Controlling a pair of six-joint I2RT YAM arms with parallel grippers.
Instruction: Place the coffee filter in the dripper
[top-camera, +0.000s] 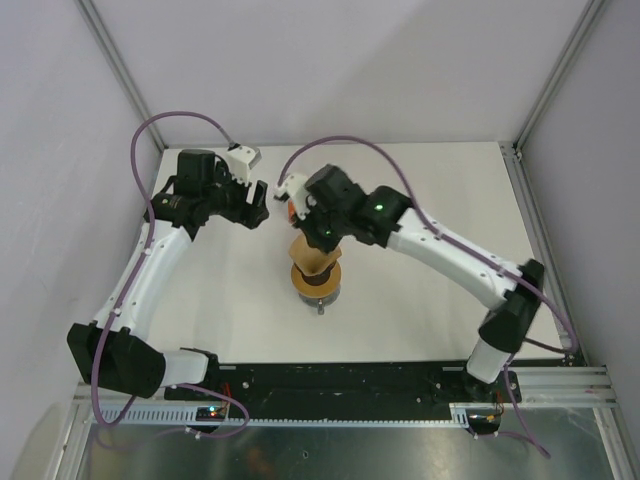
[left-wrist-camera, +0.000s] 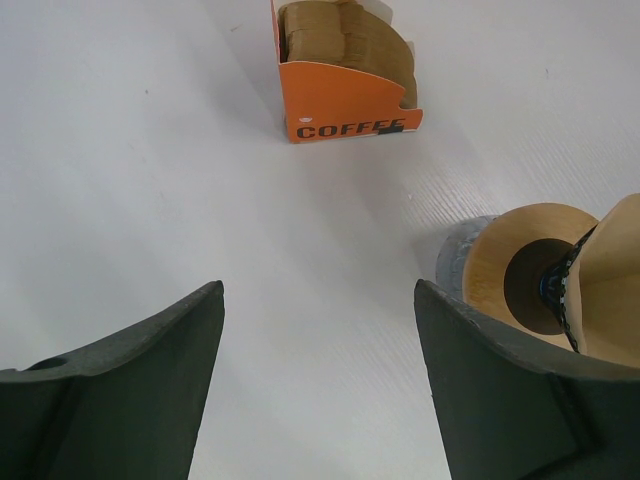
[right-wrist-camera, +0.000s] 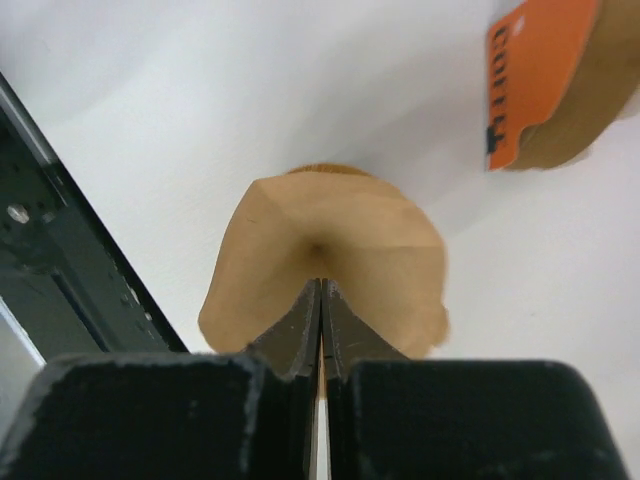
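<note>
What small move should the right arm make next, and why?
Probably ease the right gripper away. It is shut but empty above the coffee filter, which already sits in the dripper, hiding nearly all of it in the right wrist view.

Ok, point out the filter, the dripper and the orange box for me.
filter (right-wrist-camera: 330, 255): right wrist view, middle of the paper cone.
dripper (left-wrist-camera: 488, 262): left wrist view, on its tan collar.
orange box (left-wrist-camera: 335, 95): left wrist view, on its front wall.
</note>
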